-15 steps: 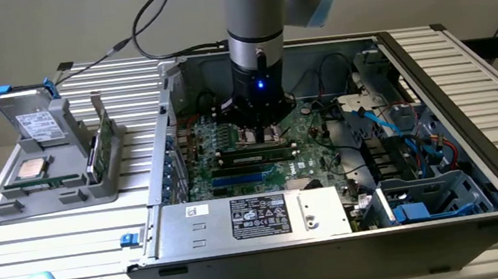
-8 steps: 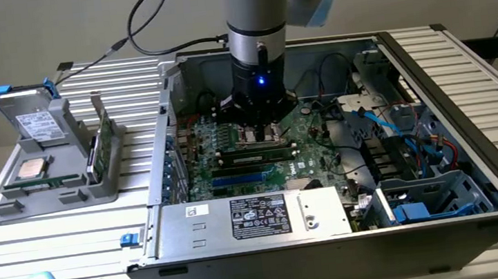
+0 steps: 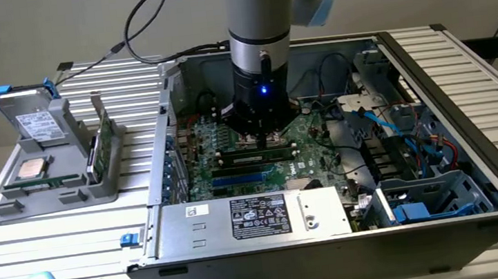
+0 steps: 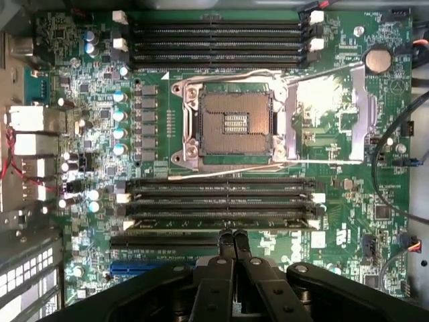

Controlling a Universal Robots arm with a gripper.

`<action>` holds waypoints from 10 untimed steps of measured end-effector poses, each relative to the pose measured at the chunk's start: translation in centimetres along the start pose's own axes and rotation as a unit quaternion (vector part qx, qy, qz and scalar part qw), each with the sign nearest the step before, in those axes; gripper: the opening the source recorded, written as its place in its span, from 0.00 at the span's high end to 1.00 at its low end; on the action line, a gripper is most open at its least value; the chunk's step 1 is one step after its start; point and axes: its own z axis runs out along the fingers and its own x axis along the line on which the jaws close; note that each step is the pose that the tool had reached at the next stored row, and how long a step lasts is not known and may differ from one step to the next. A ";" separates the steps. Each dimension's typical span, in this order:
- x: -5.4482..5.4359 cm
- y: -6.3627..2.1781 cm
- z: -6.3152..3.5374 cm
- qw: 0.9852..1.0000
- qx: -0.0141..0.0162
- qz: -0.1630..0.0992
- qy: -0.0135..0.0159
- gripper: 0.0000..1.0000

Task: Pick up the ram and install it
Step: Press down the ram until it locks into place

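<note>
We judge step as seating: ram point(image 4: 221, 224) lies flat in motherboard point(image 4: 335, 201) slot nearest tool point(image 4: 232, 239), among lower bank of slots, at 6 o'clock from open CPU socket point(image 4: 231, 124). Tool fingers pressed together, gripping nothing, tips resting at ram's upper edge. Next move, by our reckoning, calls for even downward push until end latches snap in. In exterior view arm point(image 3: 262, 41) stands vertical over open computer case point(image 3: 466, 89), wrist pointing straight down, tool point(image 3: 265, 138) just above ram point(image 3: 253, 157)
</note>
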 end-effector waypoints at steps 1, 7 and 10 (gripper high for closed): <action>0.0 -0.14 -0.01 1.000 0.000 0.000 0.000 0.90; 0.2 -0.35 -0.02 1.000 -0.001 0.002 0.000 0.90; 0.2 -0.36 -0.02 1.000 -0.001 0.002 0.000 0.90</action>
